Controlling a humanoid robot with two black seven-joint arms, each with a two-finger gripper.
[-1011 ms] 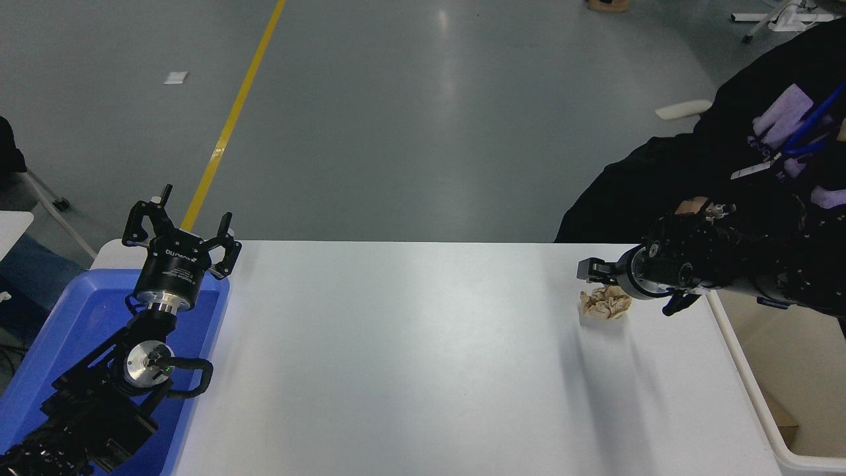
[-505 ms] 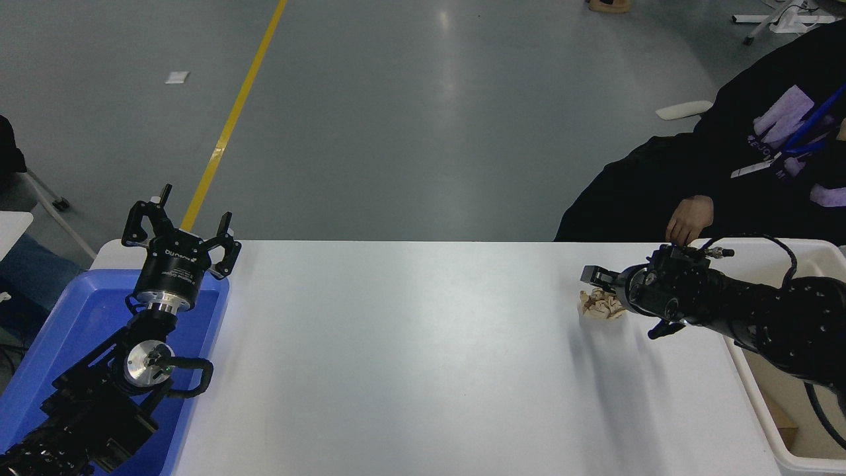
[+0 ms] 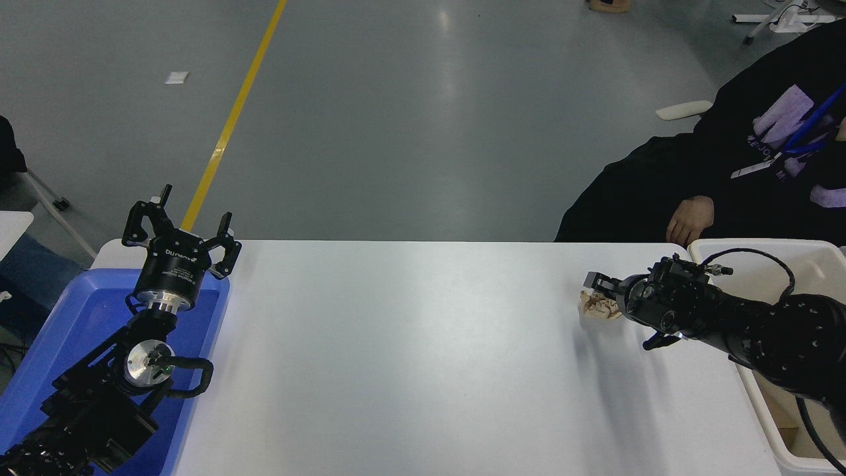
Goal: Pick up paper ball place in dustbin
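The beige crumpled paper ball point(image 3: 597, 308) lies on the white table point(image 3: 410, 344) near its far right. My right gripper point(image 3: 600, 294) reaches in from the right, low over the table, and stands open around the ball; one finger shows just above the ball and the gripper body hides its right side. The cream-white dustbin point(image 3: 760, 246) stands just off the table's right edge, under my right arm. My left gripper point(image 3: 182, 228) is open and empty, parked at the lower left.
A shallow blue tray point(image 3: 59, 330) sits at the table's left edge under my left arm. A person in black sits at the far right, with a hand point(image 3: 687, 221) resting near the dustbin's far rim.
My right gripper has come down and toward me, from just above the ball to level with it. The person's hand has drawn back from the arm. The ball has not moved.
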